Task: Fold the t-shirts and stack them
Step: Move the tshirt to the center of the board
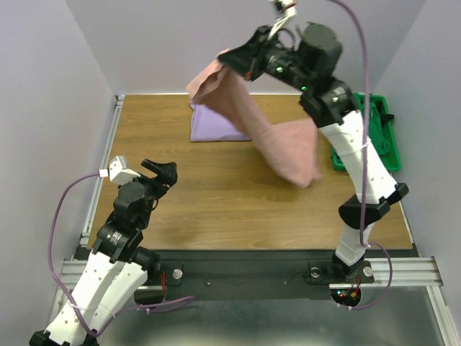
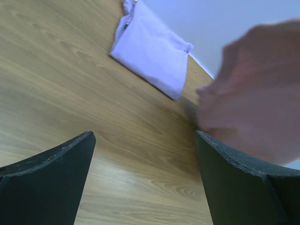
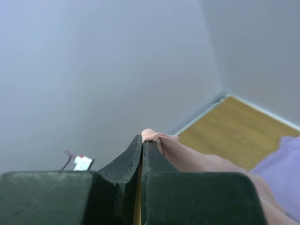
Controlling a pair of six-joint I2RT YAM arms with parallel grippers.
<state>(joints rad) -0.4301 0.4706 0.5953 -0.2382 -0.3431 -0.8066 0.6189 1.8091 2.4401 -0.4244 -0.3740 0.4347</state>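
Observation:
My right gripper (image 1: 229, 59) is raised high over the table's back and is shut on the top edge of the dusty-pink t-shirt (image 1: 270, 133), which hangs from it down and to the right, clear of the wood. In the right wrist view the pink cloth (image 3: 187, 157) bulges out just past the closed fingertips (image 3: 142, 138). The lavender t-shirt (image 1: 216, 124) lies folded flat on the table at the back, partly hidden behind the pink one; it also shows in the left wrist view (image 2: 152, 51). My left gripper (image 1: 164, 173) is open and empty, well above the left of the table.
A green bin (image 1: 380, 130) stands at the table's right edge behind my right arm. Grey walls close in the back and both sides. Metal rails run along the left and near edges of the wooden table (image 1: 216, 194).

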